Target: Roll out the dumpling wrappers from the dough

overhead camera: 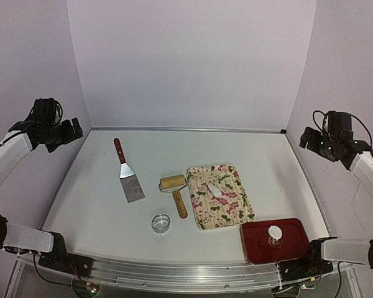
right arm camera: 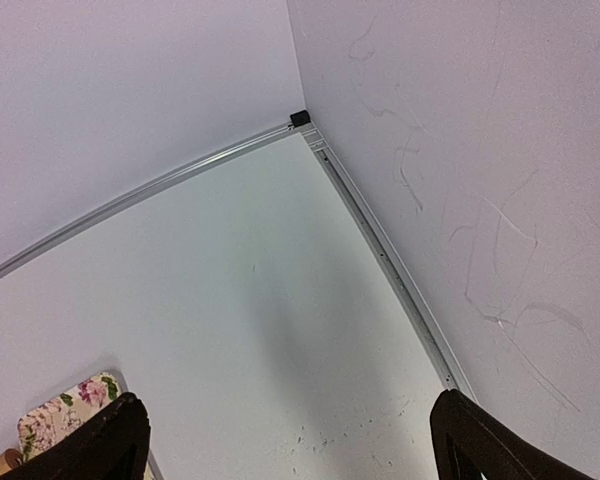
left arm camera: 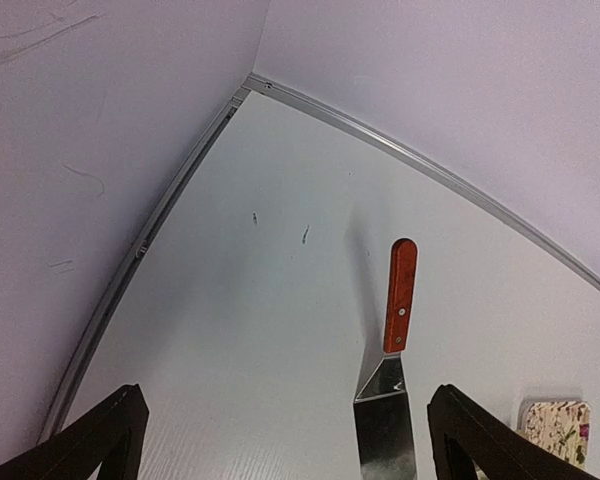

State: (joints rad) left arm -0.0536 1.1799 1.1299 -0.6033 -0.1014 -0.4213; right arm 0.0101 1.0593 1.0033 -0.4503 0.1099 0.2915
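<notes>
As 1 wrapper (overhead camera: 275,232) tops tray (overhead camera: 257,241), emblem (overhead camera: 275,243) illegible

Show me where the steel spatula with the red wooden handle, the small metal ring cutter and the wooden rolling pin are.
Steel spatula with red wooden handle (overhead camera: 126,171): top view, upper blade.
Small metal ring cutter (overhead camera: 161,230): top view, near rim.
Wooden rolling pin (overhead camera: 173,182): top view, roller.

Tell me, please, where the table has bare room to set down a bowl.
Bare: the wide strip between the back wall and the spatula and floral mat; the left side beside the spatula; the right side past the mat, behind the red tray. Crowded: near centre, where ring cutter, rolling pin, mat and tray sit close.
</notes>
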